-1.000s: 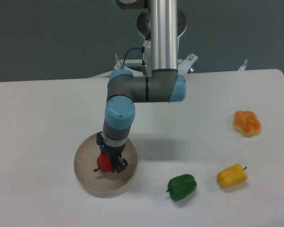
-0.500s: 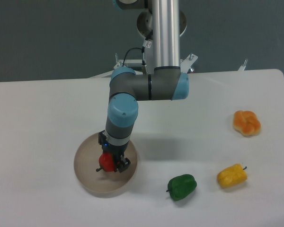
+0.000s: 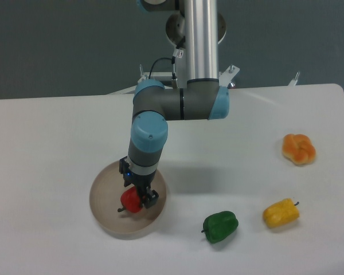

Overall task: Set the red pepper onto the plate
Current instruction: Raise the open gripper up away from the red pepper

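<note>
Peppers lie nearest the viewer on the white desk: a green pepper at the front, right of center, and a yellow pepper just beyond it to the right. Left of them sits the plate, a round tan disc with a low rim. Over its middle, the tool is letting go of the red pepper, whose dark stem points left. The pepper rests on the plate. Behind the tool, the grey and blue robot arm rises to a silver column at the desk's far edge. Farther right, well apart from everything else, rests an orange lobed item, possibly a pastry or a small squash. The step in hand appears to be releasing the pepper. To do it well, the tool should leave the pepper where it rests on the plate, near the center and away from the rim, and open gently so the glossy pepper does not roll. Lifting straight up afterward should avoid nudging it off.
</note>
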Robot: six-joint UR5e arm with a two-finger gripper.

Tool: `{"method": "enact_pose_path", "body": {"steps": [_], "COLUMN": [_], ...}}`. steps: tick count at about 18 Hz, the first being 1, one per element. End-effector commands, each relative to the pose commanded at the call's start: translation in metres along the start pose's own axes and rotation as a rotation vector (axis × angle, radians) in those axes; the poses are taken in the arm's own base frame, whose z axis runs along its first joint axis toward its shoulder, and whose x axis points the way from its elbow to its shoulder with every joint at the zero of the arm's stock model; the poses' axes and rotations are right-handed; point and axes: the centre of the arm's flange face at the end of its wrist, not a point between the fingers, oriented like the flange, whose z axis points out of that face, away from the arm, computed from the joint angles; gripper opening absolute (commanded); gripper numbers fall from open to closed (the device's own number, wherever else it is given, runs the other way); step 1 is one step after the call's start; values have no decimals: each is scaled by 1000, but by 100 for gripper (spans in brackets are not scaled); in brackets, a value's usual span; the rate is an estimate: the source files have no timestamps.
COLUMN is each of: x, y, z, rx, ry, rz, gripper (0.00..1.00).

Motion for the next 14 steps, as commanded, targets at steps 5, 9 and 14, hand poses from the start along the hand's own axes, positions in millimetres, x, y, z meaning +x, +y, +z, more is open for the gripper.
{"method": "enact_pose_path", "body": {"steps": [5, 9, 14], "x": [-6, -19, -50], "y": [3, 18, 69], "z": [-18, -49, -98], "rx": [11, -12, -138], "ry": [-21, -57, -68], "rz": [-14, -33, 24], "gripper": [100, 100, 100]}}
